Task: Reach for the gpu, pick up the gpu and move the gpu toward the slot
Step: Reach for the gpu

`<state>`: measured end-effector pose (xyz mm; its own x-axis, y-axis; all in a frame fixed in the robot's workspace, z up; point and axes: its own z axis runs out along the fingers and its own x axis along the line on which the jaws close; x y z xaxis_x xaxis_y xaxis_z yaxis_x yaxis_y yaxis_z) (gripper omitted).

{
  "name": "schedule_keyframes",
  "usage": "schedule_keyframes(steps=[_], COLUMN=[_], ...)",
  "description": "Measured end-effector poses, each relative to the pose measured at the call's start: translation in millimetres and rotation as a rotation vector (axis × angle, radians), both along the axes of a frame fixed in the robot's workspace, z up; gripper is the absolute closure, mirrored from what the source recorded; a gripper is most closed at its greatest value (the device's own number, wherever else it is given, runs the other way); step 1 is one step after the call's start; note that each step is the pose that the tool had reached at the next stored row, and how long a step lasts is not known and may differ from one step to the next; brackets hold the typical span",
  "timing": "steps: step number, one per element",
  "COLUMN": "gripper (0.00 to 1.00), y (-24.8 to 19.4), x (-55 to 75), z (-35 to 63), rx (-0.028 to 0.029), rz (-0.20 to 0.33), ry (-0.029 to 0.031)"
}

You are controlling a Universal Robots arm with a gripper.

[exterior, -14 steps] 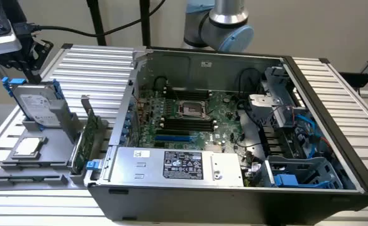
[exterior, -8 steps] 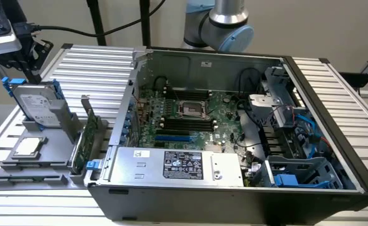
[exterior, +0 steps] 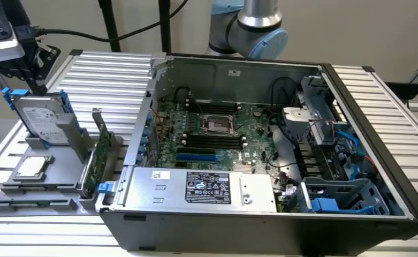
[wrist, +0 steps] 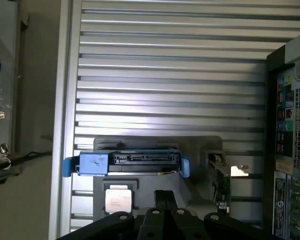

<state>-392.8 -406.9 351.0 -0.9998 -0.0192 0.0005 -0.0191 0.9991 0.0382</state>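
One gpu (exterior: 100, 155) is standing on edge on the bench (exterior: 108, 69) beside the open case (exterior: 266, 235), its bracket end pointing away. The hand (exterior: 36, 85) is hovering over one hard drive (exterior: 46, 120); I cannot tell whether it is parted or closed.

No word or number can be read. The power supply (exterior: 144, 190) carries a black label (exterior: 207, 187) with white print and small marks, none legible, and a small white sticker (exterior: 161, 175) near its corner. The hard drive (exterior: 37, 110) bears a white label (exterior: 50, 128) with dark lines of print. Another white sticker (exterior: 234, 72) sits on the back wall of the case (exterior: 266, 235). In the wrist view, a pale label (wrist: 282, 189) stands on the case's rear panel (wrist: 290, 125).
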Motion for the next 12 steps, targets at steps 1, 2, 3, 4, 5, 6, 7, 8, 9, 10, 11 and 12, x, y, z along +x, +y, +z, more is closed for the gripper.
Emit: schedule_keyframes(steps=[1,2,3,4,5,6,7,8,9,10,11,12], gripper=[0.89,0.89,0.89,0.89,0.89,0.89,0.89,0.89,0.89,0.89,0.89,0.89], y=[-0.1,-0.8,-2.3,-3.9,-5.8,-8.1,-10.6,-13.0,-15.5,-18.0,-20.6,-23.2], x=[0.8,3.0,6.3,9.5,12.8,16.1,19.6,22.9,26.2,29.6,33.1,36.7], z=[0.1,0.1,0.0,0.0,0.0,0.0,0.0,0.0,0.0,0.0,0.0,0.0], rx=[-0.0001,-0.0002,-0.0001,-0.0001,0.0,0.0,0.0,-0.0002,-0.0002,-0.0003,-0.0003,-0.0004], rz=[0.0,0.0,0.0,0.0,0.0,0.0,0.0,0.0,0.0,0.0,0.0,0.0], ry=[0.0002,0.0008,0.0013,0.0019,0.0026,0.0033,0.0042,0.0051,0.0059,0.0068,0.0076,0.0081])
